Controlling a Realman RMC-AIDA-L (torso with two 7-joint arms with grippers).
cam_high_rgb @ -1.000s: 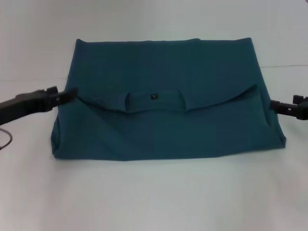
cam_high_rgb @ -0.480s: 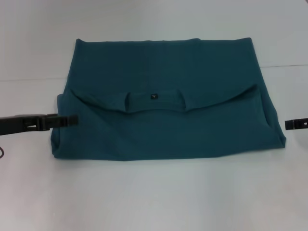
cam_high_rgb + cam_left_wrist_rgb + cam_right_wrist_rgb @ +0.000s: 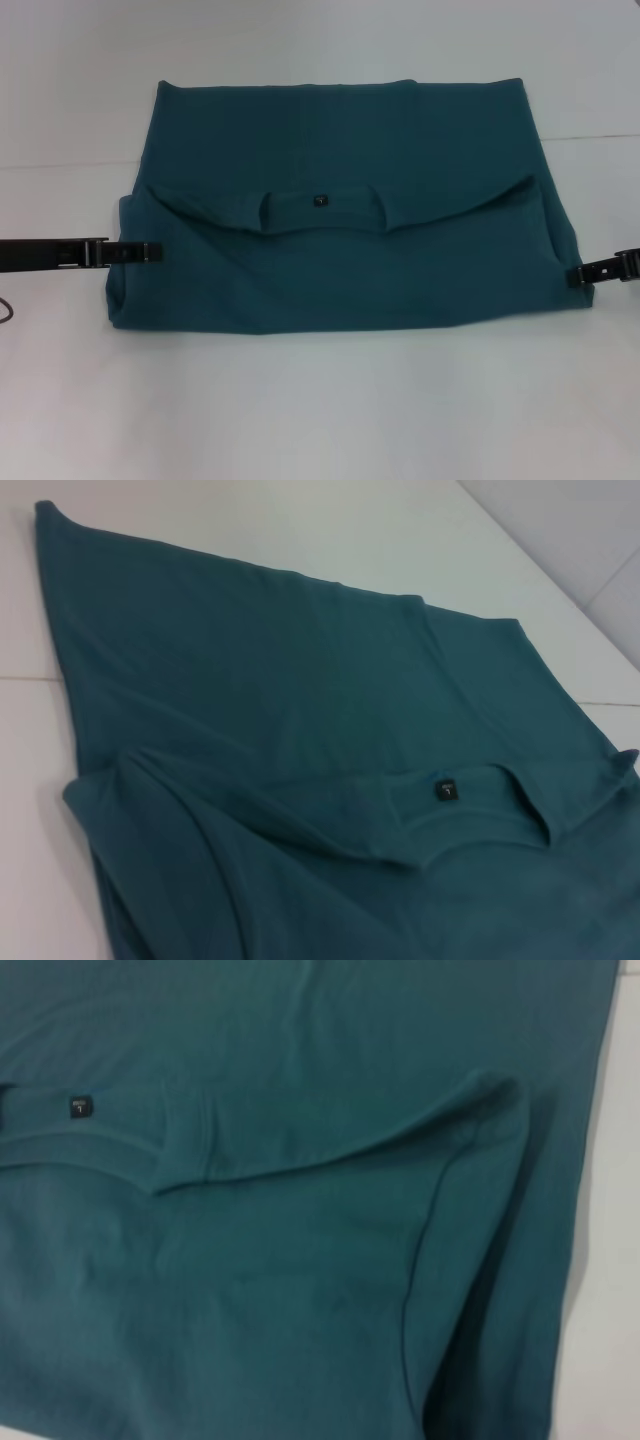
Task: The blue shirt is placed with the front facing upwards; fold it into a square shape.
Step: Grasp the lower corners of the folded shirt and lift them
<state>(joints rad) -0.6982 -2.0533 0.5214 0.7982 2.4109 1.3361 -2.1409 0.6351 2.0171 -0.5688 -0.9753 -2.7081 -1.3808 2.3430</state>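
The blue shirt (image 3: 340,200) lies flat on the white table (image 3: 320,400), folded over itself into a wide block. Its collar and small dark neck label (image 3: 320,200) face up in the middle, and the chest lettering is hidden. My left gripper (image 3: 148,252) reaches in low from the left, its tip over the shirt's left edge. At the shirt's near right corner, my right gripper (image 3: 577,276) touches the edge. The left wrist view shows the shirt (image 3: 300,710) and label (image 3: 447,791). The right wrist view shows the folded sleeve area (image 3: 450,1210) and label (image 3: 79,1107).
A faint seam (image 3: 60,165) runs across the table behind the shirt's middle. A dark cable loop (image 3: 8,308) hangs at the far left under my left arm. Bare table surface lies in front of the shirt and on both sides.
My left gripper has come down from the shirt's upper left fold to its left edge and levelled out. My right gripper pulled out to the right, then came back in lower, to the shirt's near right corner.
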